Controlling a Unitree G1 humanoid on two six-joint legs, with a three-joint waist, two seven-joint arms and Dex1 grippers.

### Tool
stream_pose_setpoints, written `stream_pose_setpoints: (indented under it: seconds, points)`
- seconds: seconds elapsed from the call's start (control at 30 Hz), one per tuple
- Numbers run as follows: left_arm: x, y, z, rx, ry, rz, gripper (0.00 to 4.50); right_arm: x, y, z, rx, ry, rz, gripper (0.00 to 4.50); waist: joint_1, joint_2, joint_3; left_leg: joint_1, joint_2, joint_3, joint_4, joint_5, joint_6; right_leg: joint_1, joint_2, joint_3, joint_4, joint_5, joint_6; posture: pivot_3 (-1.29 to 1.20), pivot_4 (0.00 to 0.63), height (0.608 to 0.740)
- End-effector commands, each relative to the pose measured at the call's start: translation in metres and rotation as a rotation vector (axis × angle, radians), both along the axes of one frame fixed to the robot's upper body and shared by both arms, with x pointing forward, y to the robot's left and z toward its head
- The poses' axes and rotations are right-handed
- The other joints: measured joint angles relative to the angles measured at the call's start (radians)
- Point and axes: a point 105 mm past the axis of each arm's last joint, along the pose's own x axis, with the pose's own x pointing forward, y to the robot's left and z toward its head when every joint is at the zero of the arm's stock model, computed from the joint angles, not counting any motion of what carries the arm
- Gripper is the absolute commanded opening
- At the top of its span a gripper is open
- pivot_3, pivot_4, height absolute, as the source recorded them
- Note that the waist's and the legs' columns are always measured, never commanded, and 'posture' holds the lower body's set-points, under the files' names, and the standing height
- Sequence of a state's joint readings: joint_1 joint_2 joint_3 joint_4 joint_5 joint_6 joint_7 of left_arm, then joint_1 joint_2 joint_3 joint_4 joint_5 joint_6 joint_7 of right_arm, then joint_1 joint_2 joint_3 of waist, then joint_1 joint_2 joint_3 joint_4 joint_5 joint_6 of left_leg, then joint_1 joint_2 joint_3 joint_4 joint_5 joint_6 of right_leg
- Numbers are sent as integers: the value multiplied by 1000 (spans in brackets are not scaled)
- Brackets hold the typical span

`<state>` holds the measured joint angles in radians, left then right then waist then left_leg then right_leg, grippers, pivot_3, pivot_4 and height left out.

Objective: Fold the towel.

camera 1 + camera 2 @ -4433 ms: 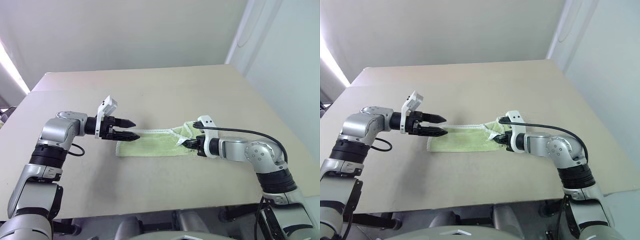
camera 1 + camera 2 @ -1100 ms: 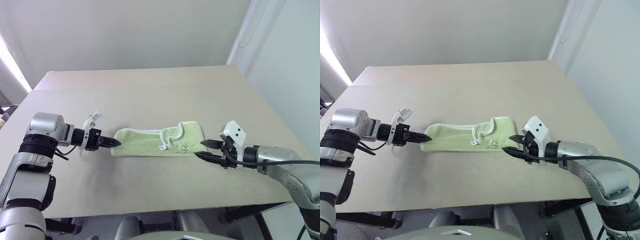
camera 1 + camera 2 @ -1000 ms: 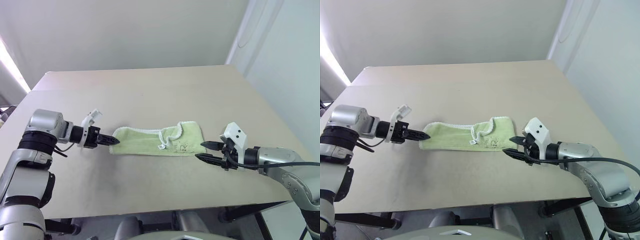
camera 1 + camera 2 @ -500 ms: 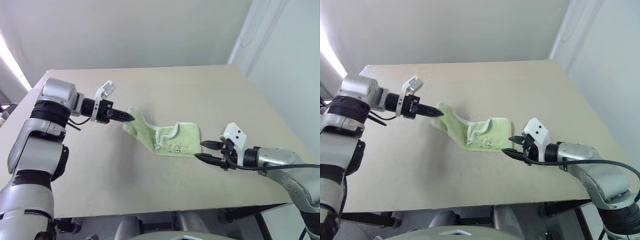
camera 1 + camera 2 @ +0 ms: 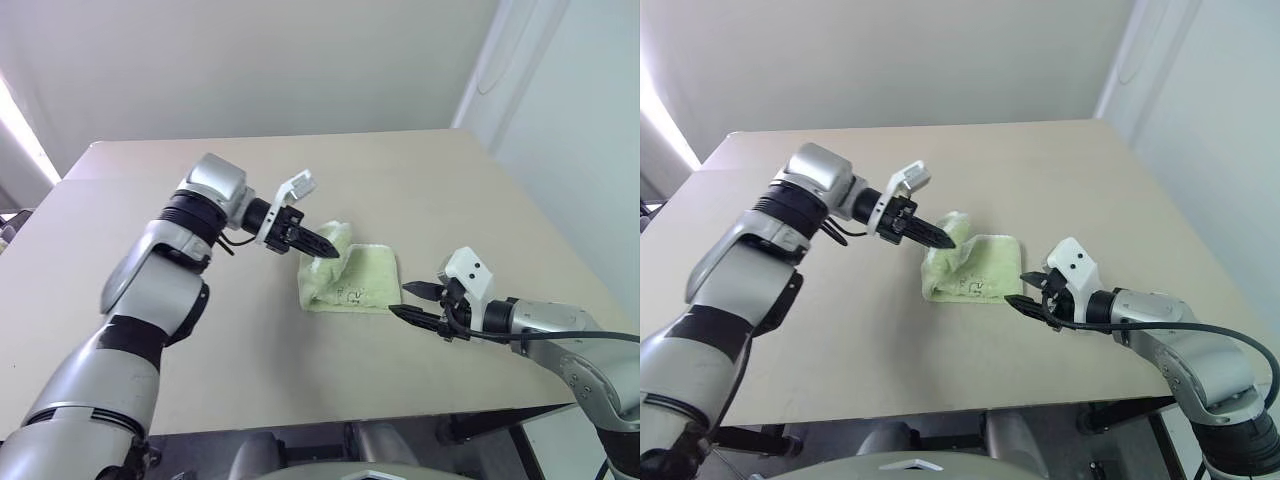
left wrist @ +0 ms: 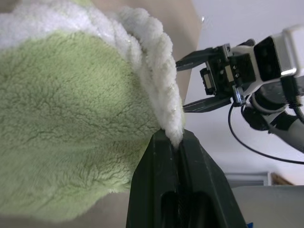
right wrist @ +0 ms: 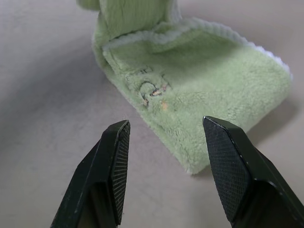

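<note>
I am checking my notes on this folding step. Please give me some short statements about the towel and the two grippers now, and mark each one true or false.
1. The left gripper is shut on the towel. True.
2. The right gripper holds the towel's other end. False: it is open, empty, and apart from the towel.
3. The towel lies fully flat on the table. False: the pinched end is lifted above the rest.
4. The pinched part is the white edging. True.
5. The right gripper is beyond the towel's far side. False: it is on the near right side.
</note>
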<state>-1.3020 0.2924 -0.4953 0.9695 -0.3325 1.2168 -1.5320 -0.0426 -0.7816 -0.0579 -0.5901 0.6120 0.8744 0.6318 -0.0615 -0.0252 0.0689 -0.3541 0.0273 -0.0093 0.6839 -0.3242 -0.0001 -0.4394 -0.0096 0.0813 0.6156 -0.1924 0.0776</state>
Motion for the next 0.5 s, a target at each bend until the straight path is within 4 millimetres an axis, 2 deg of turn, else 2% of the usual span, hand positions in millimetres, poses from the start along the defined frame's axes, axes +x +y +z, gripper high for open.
stream_pose_setpoints:
  seconds: [0.03, 0.27, 0.4, 0.5]
  points:
    - [4, -15, 4, -14, -53, -24, 28, -3, 1, 13, 7, -53, -15, 2558, 4, 0, 0, 0, 0, 0, 0, 0, 0, 0, 0, 0, 0, 0, 0, 0, 0, 712]
    - [3, -49, -9, -38, -74, -15, 28, -10, -3, 11, 10, -43, -50, 2558, 11, 0, 0, -1, 0, 0, 0, 0, 0, 0, 0, 0, 0, 0, 0, 0, 0, 712]
    - [3, -58, -9, -73, -92, -18, 28, -13, -4, 9, 7, -38, -57, 2558, 13, 0, 0, 0, 0, 0, 0, 0, 0, 2, 0, 0, 0, 0, 0, 0, 0, 712]
    - [6, -64, -19, -64, -112, 22, 28, -14, -5, 8, -2, -34, -65, 2558, 17, 0, 0, 0, 0, 0, 0, 0, 0, 4, 0, 0, 0, 0, 0, 0, 0, 712]
